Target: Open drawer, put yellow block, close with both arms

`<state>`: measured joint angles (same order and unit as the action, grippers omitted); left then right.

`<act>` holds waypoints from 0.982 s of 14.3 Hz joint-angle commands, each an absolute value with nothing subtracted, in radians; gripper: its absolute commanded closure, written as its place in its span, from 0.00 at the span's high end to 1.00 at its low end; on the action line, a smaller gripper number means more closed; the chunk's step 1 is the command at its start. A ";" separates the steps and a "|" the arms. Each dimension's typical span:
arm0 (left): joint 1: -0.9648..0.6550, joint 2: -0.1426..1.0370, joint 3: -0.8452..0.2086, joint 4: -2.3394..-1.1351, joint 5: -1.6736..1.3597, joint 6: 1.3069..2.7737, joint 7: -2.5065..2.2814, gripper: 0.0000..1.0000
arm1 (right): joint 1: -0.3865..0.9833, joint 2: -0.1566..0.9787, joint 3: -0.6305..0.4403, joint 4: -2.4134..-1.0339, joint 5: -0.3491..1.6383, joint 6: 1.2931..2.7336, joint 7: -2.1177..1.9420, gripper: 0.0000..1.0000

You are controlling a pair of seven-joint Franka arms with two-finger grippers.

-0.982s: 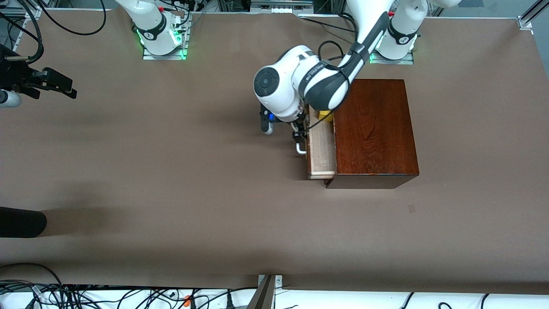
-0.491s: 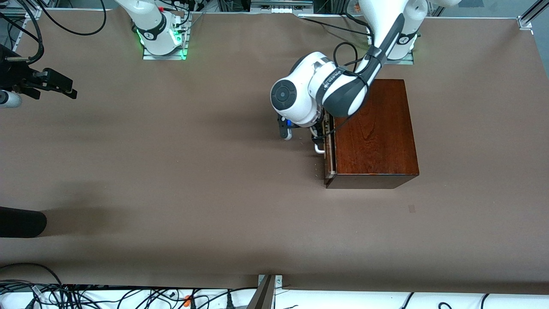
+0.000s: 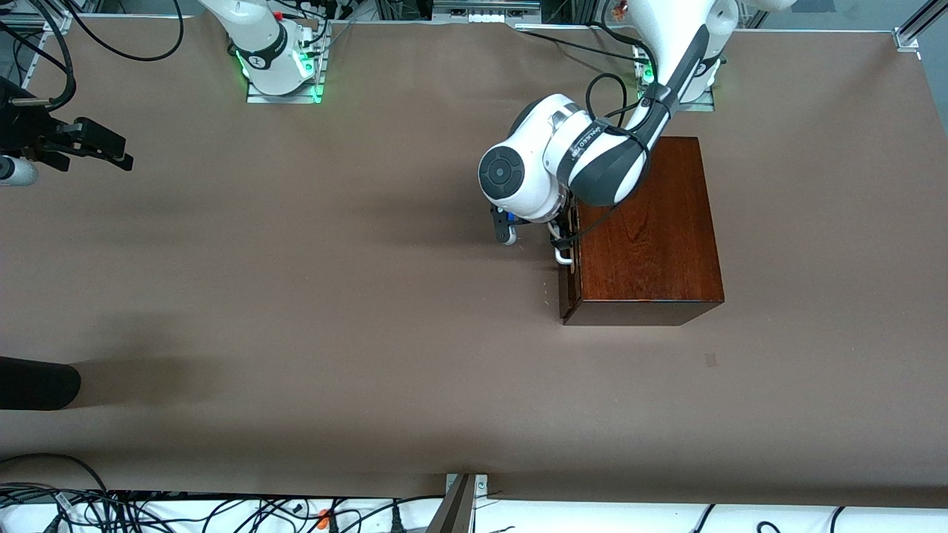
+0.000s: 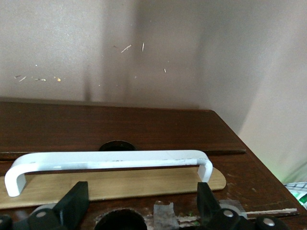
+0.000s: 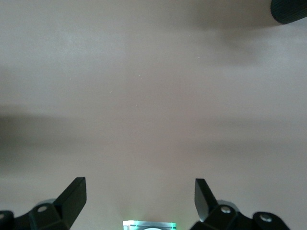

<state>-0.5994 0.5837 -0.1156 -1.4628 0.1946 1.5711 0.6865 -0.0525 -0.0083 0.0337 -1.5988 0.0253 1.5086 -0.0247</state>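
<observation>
The reddish-brown wooden box (image 3: 644, 222) stands toward the left arm's end of the table. Its drawer is pushed in, and the dark front (image 3: 568, 285) sits flush with the box. The yellow block is out of view. My left gripper (image 3: 561, 243) is right at the drawer front, beside the white bar handle (image 3: 563, 257). In the left wrist view the left gripper (image 4: 140, 206) is open, with the handle (image 4: 110, 160) just past its fingertips and the drawer front (image 4: 120, 129) filling the lower half of the view. My right gripper (image 3: 111, 152) waits open over bare table at the right arm's end; it also shows in the right wrist view (image 5: 140, 199).
The arm bases (image 3: 281, 74) with green lights stand along the table's edge farthest from the front camera. A dark rounded object (image 3: 37, 381) juts in at the right arm's end, nearer the front camera. Cables (image 3: 111, 507) lie off the near edge.
The drawer has slid from partly open to fully shut. My left gripper moved with it toward the box. The yellow block, seen in the drawer a second ago, is hidden now.
</observation>
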 commanded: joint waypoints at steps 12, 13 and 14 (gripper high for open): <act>-0.653 0.505 -0.118 -1.248 0.112 1.453 -0.113 1.00 | -0.066 -0.009 0.035 -1.594 0.020 1.497 -0.025 1.00; -0.652 0.505 -0.114 -1.186 0.113 1.410 -0.153 1.00 | -0.066 -0.009 0.035 -1.594 0.020 1.494 -0.025 1.00; -0.650 0.505 -0.104 -1.130 0.117 1.372 -0.199 1.00 | -0.066 -0.009 0.035 -1.594 0.020 1.494 -0.025 1.00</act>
